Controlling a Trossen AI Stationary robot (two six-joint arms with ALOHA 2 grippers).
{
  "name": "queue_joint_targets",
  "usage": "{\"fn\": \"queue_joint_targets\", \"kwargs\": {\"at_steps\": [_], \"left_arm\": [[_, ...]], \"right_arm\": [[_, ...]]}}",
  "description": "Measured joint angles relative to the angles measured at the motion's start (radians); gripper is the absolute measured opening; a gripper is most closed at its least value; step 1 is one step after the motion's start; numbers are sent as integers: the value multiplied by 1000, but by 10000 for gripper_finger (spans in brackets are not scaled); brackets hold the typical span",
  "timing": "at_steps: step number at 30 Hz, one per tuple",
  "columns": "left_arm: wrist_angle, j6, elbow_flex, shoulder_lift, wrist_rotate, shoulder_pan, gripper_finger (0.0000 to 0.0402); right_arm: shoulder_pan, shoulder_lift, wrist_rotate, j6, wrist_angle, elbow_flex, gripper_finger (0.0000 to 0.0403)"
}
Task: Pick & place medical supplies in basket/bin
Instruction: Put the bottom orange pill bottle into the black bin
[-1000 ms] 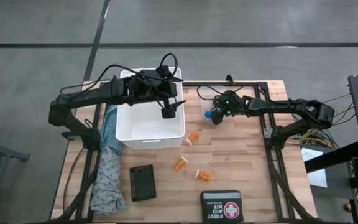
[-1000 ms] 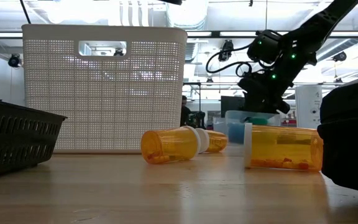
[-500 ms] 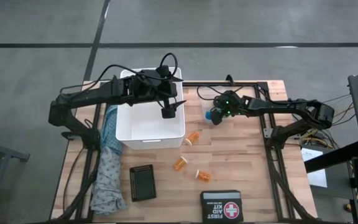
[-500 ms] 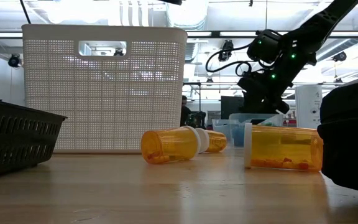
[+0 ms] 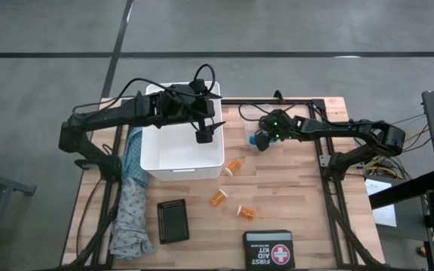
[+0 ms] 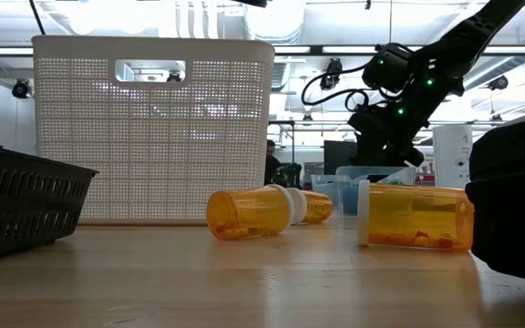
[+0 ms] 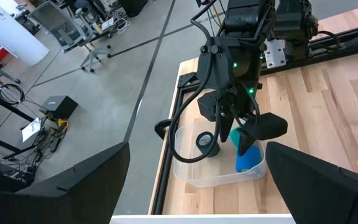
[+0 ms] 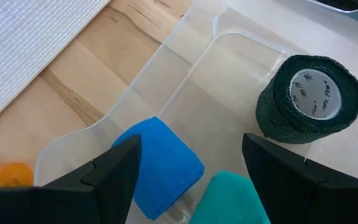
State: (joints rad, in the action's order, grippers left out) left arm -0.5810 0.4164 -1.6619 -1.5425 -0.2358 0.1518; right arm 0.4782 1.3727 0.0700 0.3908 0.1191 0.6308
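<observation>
**Right pincer poised over the rolls in the clear tub**

While the right pincer (image 7: pixel 248 134) hangs low over the small clear tub (image 8: pixel 185 81) at the far edge of the table (image 5: pixel 292 196), its fingers stand apart and hold nothing. Between them lie the blue roll (image 8: pixel 160 165) and the teal roll (image 8: pixel 232 199); the dark green roll (image 8: pixel 309 99) stands on end just beside them in the same tub.

These rolls look light, soft and slightly compressible, with a fabric surface that should give grip rather than slip. Squeezing one across its round side is probably best, and gently, since a hard pinch would flatten it. The thin-walled tub may slide or lift if a finger catches its rim.

The right arm reaches in from the right side of the table, stretched long and bent down at the wrist.

The left pincer (image 5: pixel 205 135) hovers over the white basket (image 5: pixel 153 162), wide open and empty, its arm folded across from the left.

Three orange pill bottles (image 5: pixel 218 197) lie on their sides on the open table, and the patterned cloth (image 5: pixel 132 203) drapes along the left edge.
</observation>
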Motion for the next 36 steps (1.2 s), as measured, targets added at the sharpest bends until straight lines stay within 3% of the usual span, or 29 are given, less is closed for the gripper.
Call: {"fn": "queue_joint_targets", "kwargs": {"at_steps": [13,26,36], "left_arm": [[0,3,0,0,0,0,381],[0,3,0,0,0,0,381],[0,2,0,0,0,0,381]], "right_arm": [[0,-57,-19,0,-5,1,271],[0,-294,-31,-100,-50,2,273],[-1,-458,-134,-129,-76,2,266]]}}
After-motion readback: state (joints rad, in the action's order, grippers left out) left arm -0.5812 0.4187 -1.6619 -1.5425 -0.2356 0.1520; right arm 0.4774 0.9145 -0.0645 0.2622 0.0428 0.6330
